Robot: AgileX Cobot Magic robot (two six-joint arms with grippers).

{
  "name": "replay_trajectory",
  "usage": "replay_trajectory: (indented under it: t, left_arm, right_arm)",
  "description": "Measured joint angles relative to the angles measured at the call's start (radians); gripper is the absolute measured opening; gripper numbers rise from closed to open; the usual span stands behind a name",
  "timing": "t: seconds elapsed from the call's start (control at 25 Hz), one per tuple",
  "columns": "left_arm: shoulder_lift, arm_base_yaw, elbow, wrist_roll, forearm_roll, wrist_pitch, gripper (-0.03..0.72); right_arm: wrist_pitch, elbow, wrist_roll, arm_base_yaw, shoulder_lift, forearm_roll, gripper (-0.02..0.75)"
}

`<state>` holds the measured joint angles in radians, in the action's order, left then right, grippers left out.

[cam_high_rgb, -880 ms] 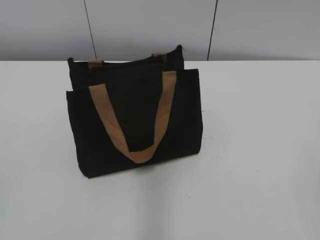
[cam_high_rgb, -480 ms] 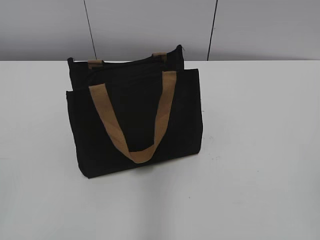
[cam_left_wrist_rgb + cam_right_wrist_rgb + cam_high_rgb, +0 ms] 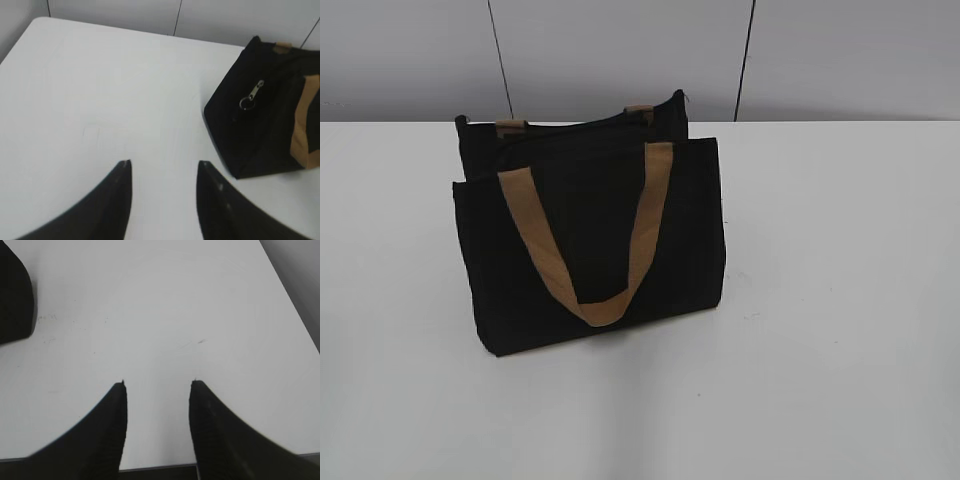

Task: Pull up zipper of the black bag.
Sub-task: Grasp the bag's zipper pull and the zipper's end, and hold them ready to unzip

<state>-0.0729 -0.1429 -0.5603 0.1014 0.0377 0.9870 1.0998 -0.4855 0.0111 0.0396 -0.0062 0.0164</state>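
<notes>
On the white table [image 3: 840,300] stands the black bag [image 3: 590,240], its zipper [image 3: 251,95] pull hanging on the bag's left end. Both the left gripper [image 3: 162,167] and right gripper [image 3: 157,385] hover released, apart from the bag; nothing is done yet.

The black bag [image 3: 590,240] stands upright on the bench, tan handle drooping down its front; the zipper [image 3: 252,95] (silver tab, ringed) hangs on its end panel.
</notes>
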Motion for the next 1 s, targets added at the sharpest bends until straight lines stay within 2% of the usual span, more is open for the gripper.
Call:
replay_trajectory:
  t: [0.2,0.56,0.72,1.0]
  left_arm:
    - [-0.155,0.000,-0.033,-0.034,0.000,-0.252,0.432]
    - [-0.491,-0.016,-0.022,-0.037,0.000,-0.738,0.454]
    - [-0.612,-0.032,0.055,-0.038,0.010,-1.027,0.456]
    - [-0.869,-0.039,0.273,-0.030,0.010,-1.496,0.456]
  right_arm:
    - [0.000,0.000,0.000,0.000,0.000,0.000,0.328]
    - [0.000,0.000,0.000,0.000,0.000,0.000,0.328]
    - [0.000,0.000,0.000,0.000,0.000,0.000,0.328]
    - [0.000,0.000,0.000,0.000,0.000,0.001,0.328]
